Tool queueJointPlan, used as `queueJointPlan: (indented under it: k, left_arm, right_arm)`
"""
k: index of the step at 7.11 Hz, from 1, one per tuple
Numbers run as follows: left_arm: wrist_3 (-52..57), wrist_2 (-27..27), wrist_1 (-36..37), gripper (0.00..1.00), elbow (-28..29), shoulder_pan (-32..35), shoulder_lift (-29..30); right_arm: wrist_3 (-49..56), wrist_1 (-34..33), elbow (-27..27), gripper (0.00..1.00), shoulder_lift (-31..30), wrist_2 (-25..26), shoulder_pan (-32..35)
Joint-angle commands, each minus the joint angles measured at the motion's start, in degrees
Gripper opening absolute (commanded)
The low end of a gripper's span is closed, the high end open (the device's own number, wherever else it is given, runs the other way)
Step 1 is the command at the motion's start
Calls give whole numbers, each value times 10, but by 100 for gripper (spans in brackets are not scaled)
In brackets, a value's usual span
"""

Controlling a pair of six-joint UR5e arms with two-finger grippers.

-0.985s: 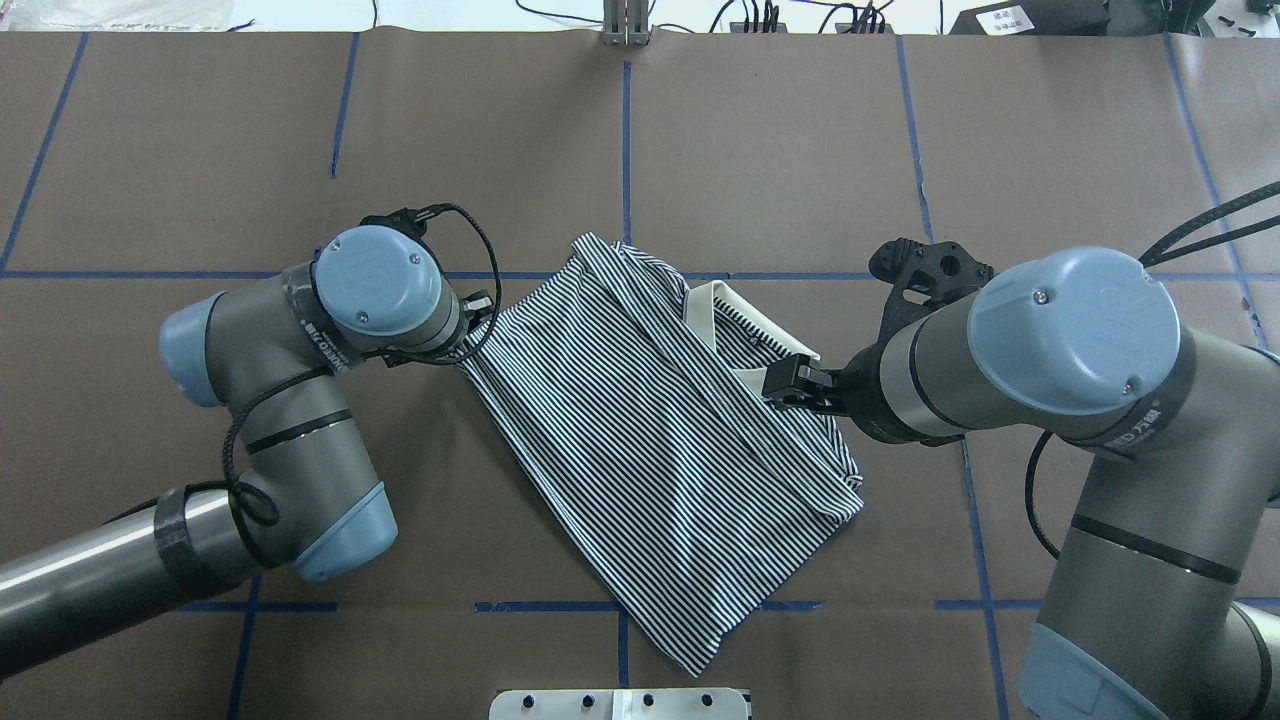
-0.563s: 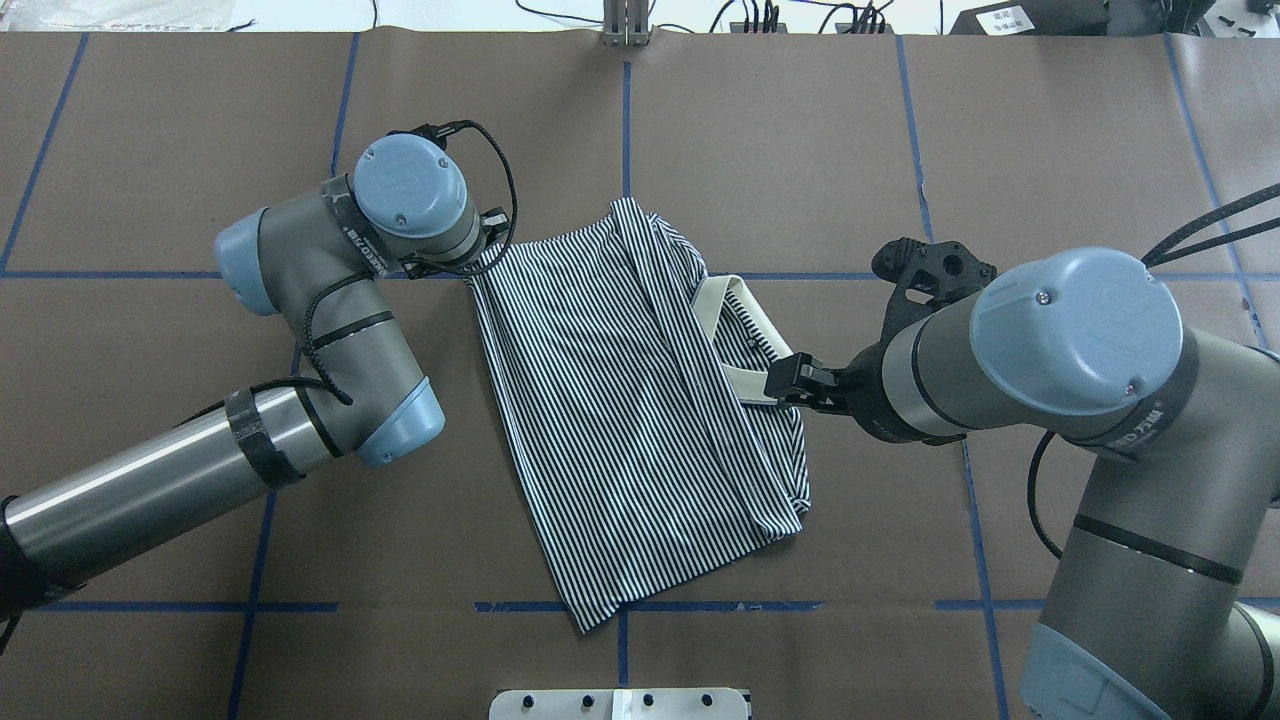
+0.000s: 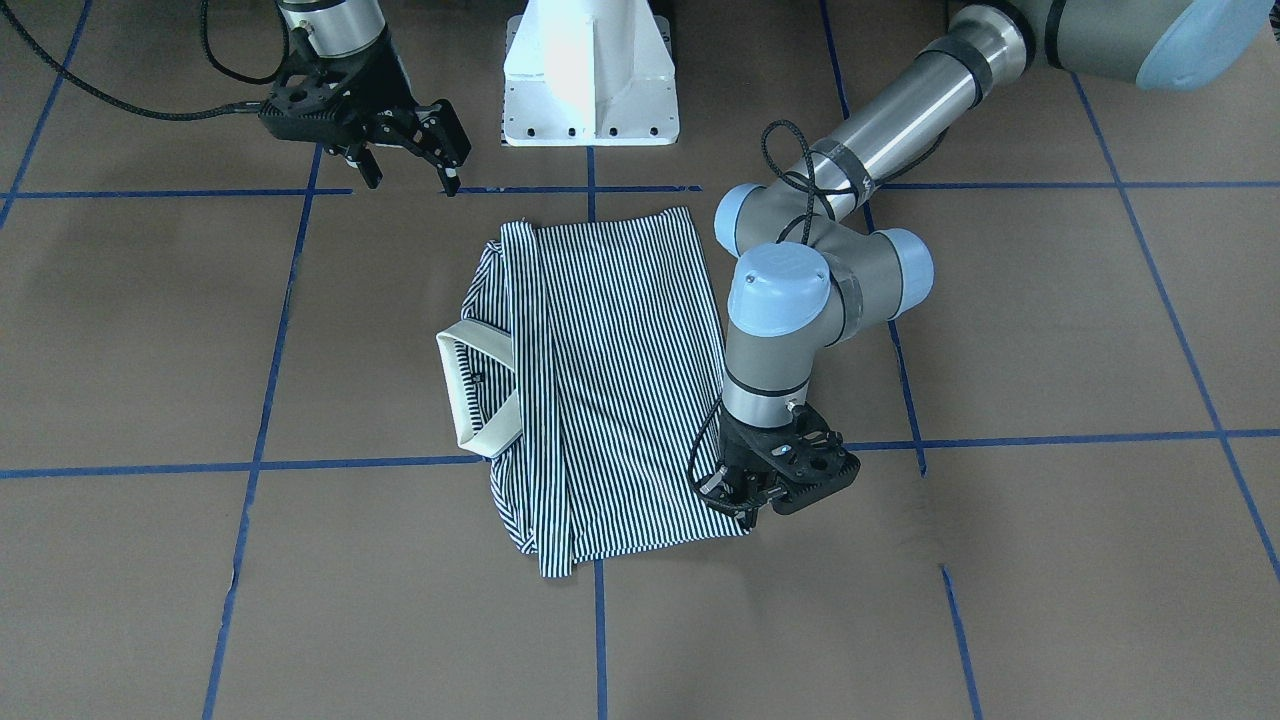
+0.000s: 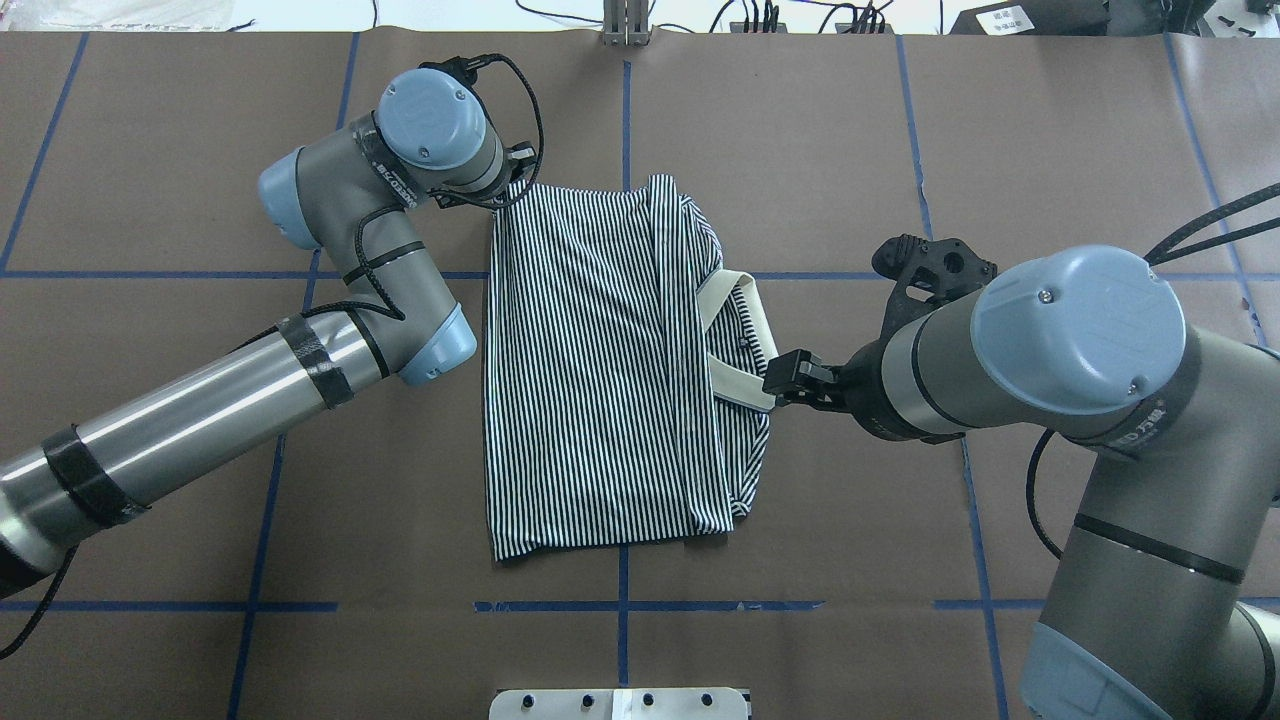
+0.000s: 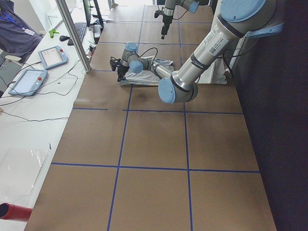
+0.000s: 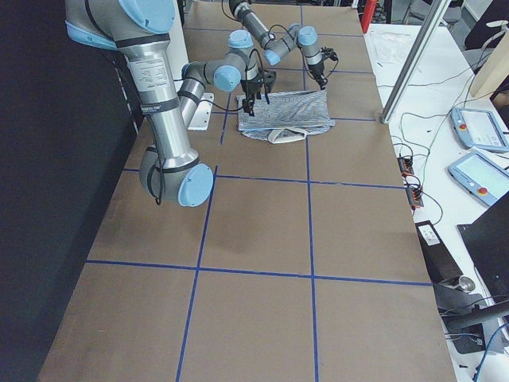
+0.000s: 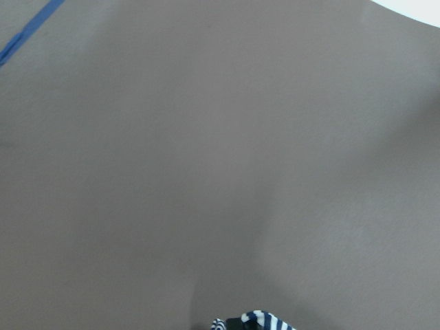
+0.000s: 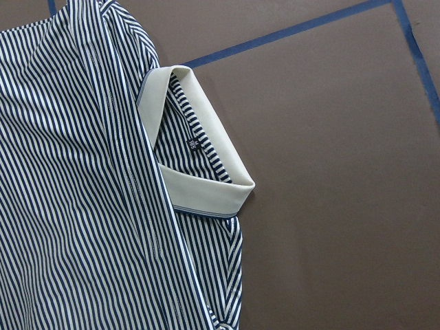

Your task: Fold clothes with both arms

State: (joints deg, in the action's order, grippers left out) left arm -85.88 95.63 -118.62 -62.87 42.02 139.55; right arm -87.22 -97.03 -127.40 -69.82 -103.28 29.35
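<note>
A navy-and-white striped polo shirt (image 4: 590, 380) with cream collar (image 4: 745, 335) lies folded on the brown blue-taped bench (image 4: 800, 150). My left black pincer (image 3: 748, 503) pinches its far corner; the right pincer (image 3: 408, 172) hangs spread. I'd lower that corner flat before releasing.

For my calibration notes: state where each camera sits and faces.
Front-facing: across the table, facing the robot, steeply down; left arm, right arm, base.
Overhead: above the table between the arms, looking steeply down; both arms.
Exterior left: table's left end; left arm near.
Exterior right: table's right end; right arm near.
Left wrist: at bare table; no arm.
Right wrist: at collar; no arm.
Shared: front-facing and overhead show the whole shirt.
</note>
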Motion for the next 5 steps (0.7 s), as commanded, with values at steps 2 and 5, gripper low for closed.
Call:
queueJointPlan:
  k: [2, 5]
  left_arm:
    - [21, -23, -93, 0, 72, 4, 24]
    - [91, -56, -93, 99, 72, 9, 25]
  right_arm:
    - [-1, 0, 0, 100, 0, 1, 0]
    - [-1, 0, 0, 100, 1, 2, 0]
